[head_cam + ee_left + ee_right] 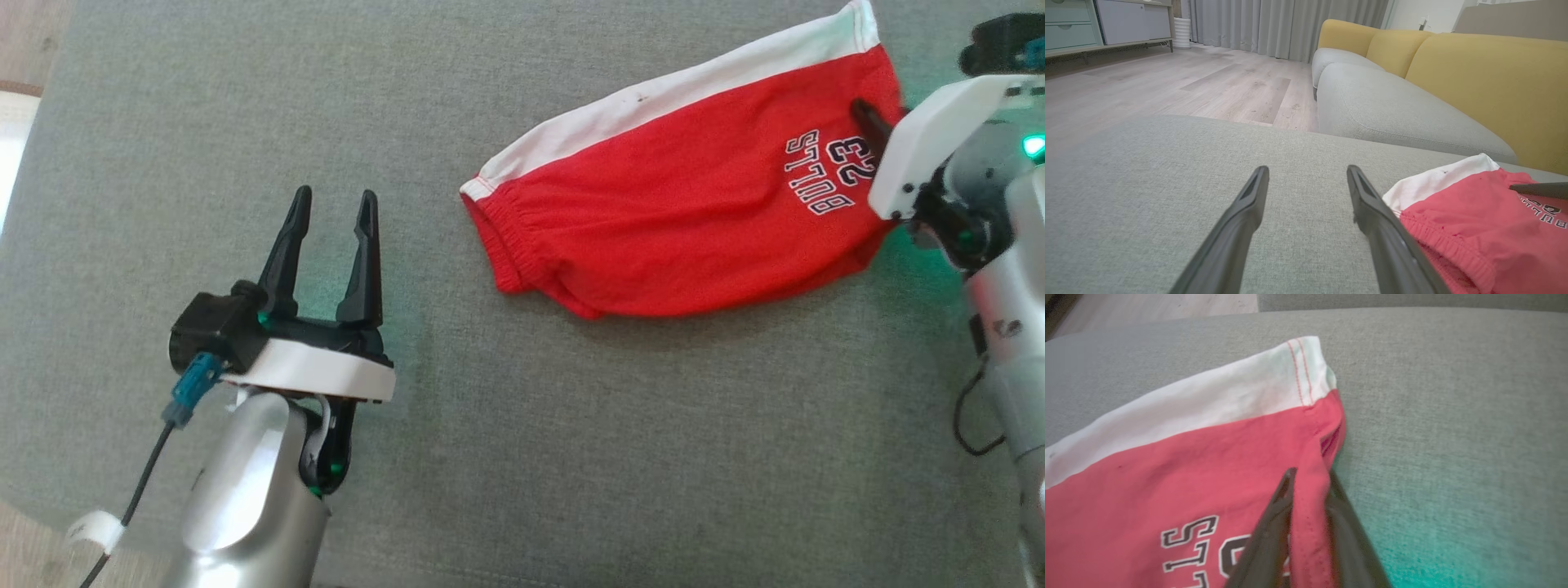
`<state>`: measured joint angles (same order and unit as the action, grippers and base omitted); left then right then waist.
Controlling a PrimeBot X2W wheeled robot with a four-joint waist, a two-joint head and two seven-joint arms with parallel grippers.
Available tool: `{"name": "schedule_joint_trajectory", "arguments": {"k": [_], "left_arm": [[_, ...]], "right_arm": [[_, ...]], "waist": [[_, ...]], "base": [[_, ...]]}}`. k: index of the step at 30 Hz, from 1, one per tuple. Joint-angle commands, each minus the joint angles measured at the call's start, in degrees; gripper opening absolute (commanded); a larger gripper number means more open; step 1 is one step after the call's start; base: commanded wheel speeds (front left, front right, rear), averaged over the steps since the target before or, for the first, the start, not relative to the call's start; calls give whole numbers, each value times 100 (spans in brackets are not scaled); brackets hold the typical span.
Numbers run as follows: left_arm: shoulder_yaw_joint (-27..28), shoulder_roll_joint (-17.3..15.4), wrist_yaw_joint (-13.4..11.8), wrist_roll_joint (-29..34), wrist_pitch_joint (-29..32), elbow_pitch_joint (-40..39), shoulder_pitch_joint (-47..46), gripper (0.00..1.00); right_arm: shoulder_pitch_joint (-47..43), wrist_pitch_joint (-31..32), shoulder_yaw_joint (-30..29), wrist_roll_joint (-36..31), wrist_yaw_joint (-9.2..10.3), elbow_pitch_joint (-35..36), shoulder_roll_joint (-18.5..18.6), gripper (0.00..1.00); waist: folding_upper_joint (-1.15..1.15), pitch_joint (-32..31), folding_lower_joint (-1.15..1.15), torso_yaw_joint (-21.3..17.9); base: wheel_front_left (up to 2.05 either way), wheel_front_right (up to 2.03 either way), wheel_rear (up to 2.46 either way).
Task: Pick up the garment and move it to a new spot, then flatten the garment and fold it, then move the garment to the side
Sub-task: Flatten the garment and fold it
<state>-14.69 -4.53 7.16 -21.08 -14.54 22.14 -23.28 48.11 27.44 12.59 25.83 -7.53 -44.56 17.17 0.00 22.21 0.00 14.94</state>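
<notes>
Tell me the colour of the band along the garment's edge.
White band on the red garment; head view shows it best.

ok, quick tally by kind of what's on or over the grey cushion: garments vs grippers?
Garment: 1, red with a white band, lying on the grey cushion
Grippers: 2, the left gripper open and clear of the cloth, the right gripper pinching a fold at the garment's edge
Total: 3
</notes>
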Motion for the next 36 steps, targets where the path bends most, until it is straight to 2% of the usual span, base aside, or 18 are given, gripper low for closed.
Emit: {"name": "schedule_joint_trajectory", "arguments": {"k": [1, 7, 13, 19, 23, 28, 32, 36], "left_arm": [[218, -70, 28, 71, -45, -124, -44, 100], [186, -162, 31, 79, -46, -117, 93, 100], [176, -314, 32, 90, -46, -170, 399, 100], [114, -361, 32, 62, -46, -158, 631, 100], [15, -364, 32, 36, -46, -149, 676, 100], [-81, -360, 32, -10, -46, -153, 632, 100], [-133, -347, 33, -40, -46, -166, 559, 100], [-188, -318, 33, -72, -46, -172, 513, 100]], "right_arm": [[-121, 3, 130, 7, 4, 65, -119, 0], [-193, -561, -165, -148, 4, 239, -22, 0], [-722, -732, -838, -793, 4, 839, 273, 0], [-1478, -407, -1645, -1679, 4, 1950, 407, 0], [-1821, -35, -1835, -1962, 4, 2657, 340, 0], [-1798, 389, -1565, -2062, 4, 3195, 193, 0], [-1534, 716, -956, -1999, 4, 3328, 28, 0], [-1217, 955, -181, -1782, 4, 3133, -193, 0]], "waist": [[0, -19, 0, -26], [0, -302, 0, -251], [0, -711, 0, -546], [0, -971, 0, -675], [0, -1022, 0, -655], [0, -985, 0, -553], [0, -906, 0, -412], [0, -819, 0, -245]], "base": [[0, 0, 0], [0, 0, 0], [0, 0, 0], [0, 0, 0], [0, 0, 0], [0, 0, 0], [0, 0, 0], [0, 0, 0]]}}
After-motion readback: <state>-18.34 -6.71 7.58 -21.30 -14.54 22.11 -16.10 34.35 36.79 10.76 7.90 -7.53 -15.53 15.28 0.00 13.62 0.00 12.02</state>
